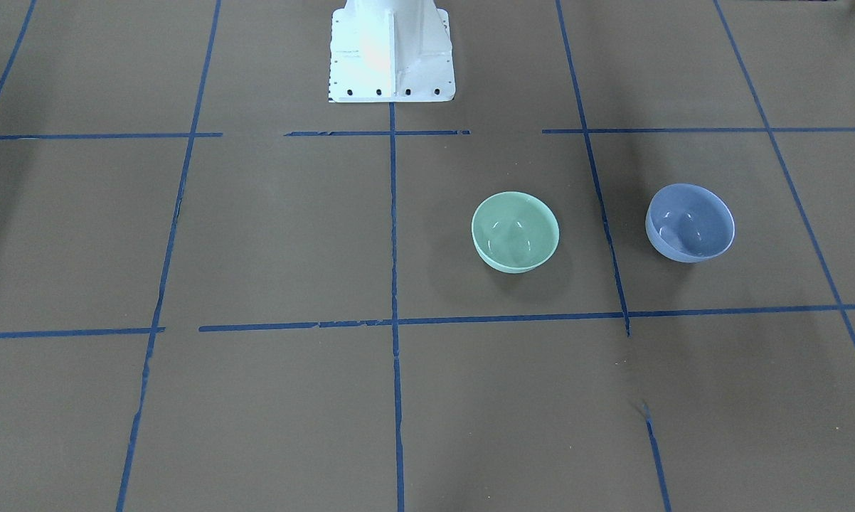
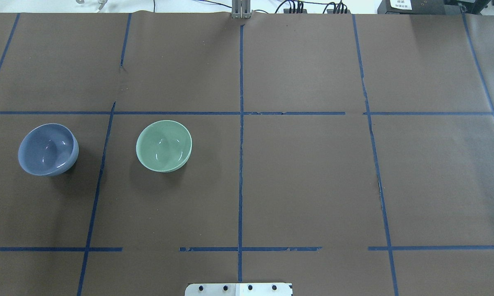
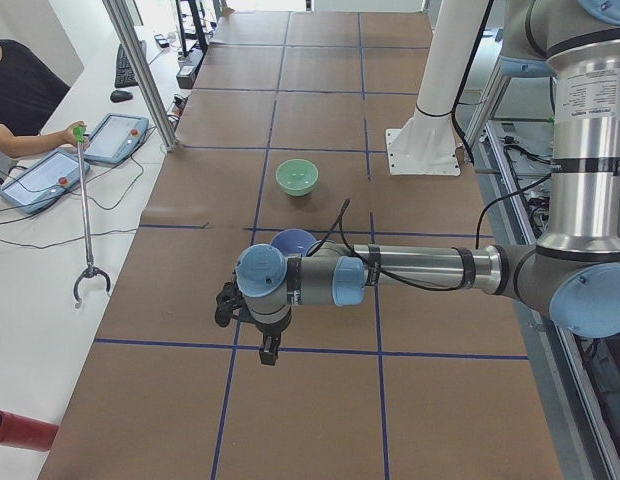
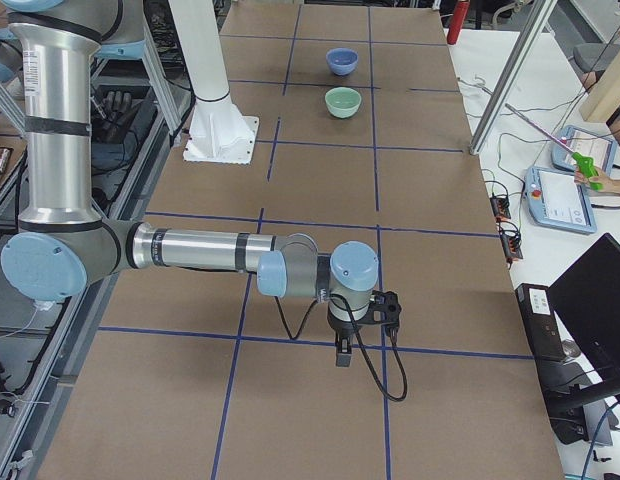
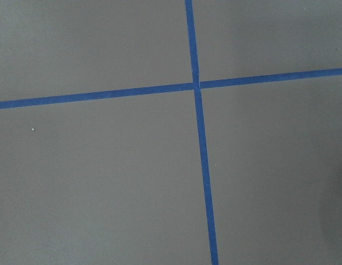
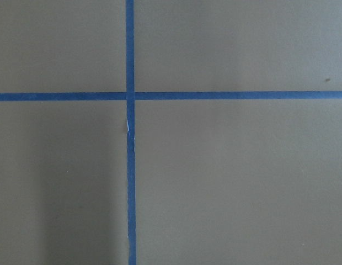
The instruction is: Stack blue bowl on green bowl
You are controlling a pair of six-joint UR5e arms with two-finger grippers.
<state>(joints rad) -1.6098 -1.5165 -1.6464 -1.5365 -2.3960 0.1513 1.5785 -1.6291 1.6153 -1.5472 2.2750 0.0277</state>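
The blue bowl (image 1: 689, 222) stands upright on the brown table, on my left side (image 2: 48, 149). The green bowl (image 1: 515, 232) stands upright beside it, nearer the table's middle (image 2: 164, 145), with a gap between them. Both are empty. My left gripper (image 3: 269, 348) shows only in the exterior left view, hanging over the table on the near side of the blue bowl (image 3: 293, 241); I cannot tell whether it is open or shut. My right gripper (image 4: 342, 352) shows only in the exterior right view, far from both bowls (image 4: 341, 61); I cannot tell its state. Both wrist views show only table and tape.
Blue tape lines (image 2: 241, 144) divide the table into squares. The white robot base (image 1: 392, 53) stands at the table's robot-side edge. An operator (image 3: 20, 90) with a long grabber tool (image 3: 85, 220) and teach pendants (image 3: 115, 137) is at the side bench.
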